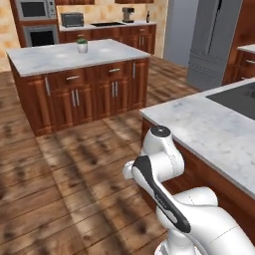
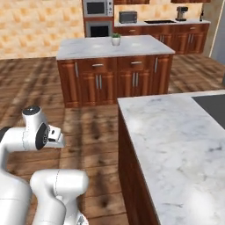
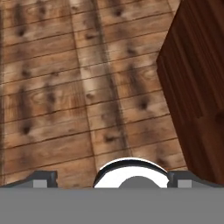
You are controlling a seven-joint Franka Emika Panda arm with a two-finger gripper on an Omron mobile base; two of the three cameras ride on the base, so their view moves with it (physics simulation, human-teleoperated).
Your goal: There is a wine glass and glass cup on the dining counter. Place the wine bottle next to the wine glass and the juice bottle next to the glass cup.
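On the far left you see an island table (image 1: 60,57) with a small potted plant (image 1: 82,45) standing on its marble top. In front of it the wooden floor (image 1: 64,164) runs to the near side. The arm is folded low above this floor. The tool (image 3: 111,179) points down at the planks, its two tips set wide apart with nothing between them. On the right stands a marble table (image 2: 176,145) carrying a black hob (image 1: 238,98); no bottle or glass stands on the part you can see.
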